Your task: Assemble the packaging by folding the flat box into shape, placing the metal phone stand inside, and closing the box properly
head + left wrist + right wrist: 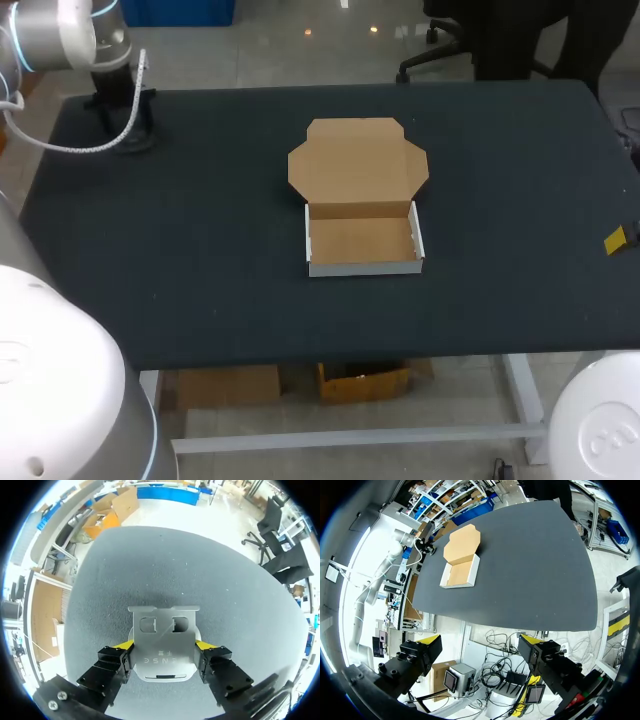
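Note:
A brown cardboard box (362, 240) stands folded into a shallow tray mid-table, its lid (358, 163) lying flat and open behind it. The silver metal phone stand (162, 630) sits on the dark table near the far left corner. My left gripper (163, 645) is shut on it, one yellow tip against each side. In the head view that gripper (125, 105) is a dark shape under the left arm. My right gripper (480, 650) hangs open and empty off the table's right edge, both yellow tips (615, 240) showing. The box (460, 574) lies far ahead of it.
The dark table (200, 260) holds only the box and the stand. A white cable (110, 135) loops down from the left arm beside its gripper. The inside of the tray is bare.

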`<state>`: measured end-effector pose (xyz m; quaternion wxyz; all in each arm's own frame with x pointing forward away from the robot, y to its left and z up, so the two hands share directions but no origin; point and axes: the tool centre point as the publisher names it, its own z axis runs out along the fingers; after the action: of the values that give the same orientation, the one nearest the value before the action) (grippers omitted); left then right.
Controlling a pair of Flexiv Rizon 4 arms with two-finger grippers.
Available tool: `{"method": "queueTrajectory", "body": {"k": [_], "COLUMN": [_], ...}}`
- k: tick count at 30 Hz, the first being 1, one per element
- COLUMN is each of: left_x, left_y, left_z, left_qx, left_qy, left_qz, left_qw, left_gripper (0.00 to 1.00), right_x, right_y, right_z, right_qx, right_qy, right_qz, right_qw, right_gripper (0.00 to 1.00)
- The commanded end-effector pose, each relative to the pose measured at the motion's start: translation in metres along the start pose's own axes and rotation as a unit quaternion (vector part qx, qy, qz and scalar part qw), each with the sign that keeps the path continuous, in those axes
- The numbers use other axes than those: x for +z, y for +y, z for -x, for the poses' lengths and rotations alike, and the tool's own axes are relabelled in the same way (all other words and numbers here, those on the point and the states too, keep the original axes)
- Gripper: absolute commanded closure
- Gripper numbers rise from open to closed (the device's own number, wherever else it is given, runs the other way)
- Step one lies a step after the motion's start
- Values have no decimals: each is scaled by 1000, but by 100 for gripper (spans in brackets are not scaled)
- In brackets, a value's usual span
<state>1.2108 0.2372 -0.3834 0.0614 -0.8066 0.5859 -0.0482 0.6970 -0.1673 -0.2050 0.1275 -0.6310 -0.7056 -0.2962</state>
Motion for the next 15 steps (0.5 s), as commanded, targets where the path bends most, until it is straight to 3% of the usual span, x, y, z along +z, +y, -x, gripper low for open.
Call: {"method": "queueTrajectory", "body": {"k": [1,15], "left_x": [-14,-42], "left_y": [12,36], "left_z": [0,1], "left_qx": [1,7], "left_qy": [-4,-16], "left_qz": [-13,-31], "left_qw": [1000,999], "left_gripper": [100,100], "right_x": [-1,-1], "right_y": [-1,-1], "right_z": [0,0], "right_qx": [0,0], "right_qy": [1,1], "right_qz": [1,1], "right_qw": [1000,1000], "right_gripper": [0,0]}}
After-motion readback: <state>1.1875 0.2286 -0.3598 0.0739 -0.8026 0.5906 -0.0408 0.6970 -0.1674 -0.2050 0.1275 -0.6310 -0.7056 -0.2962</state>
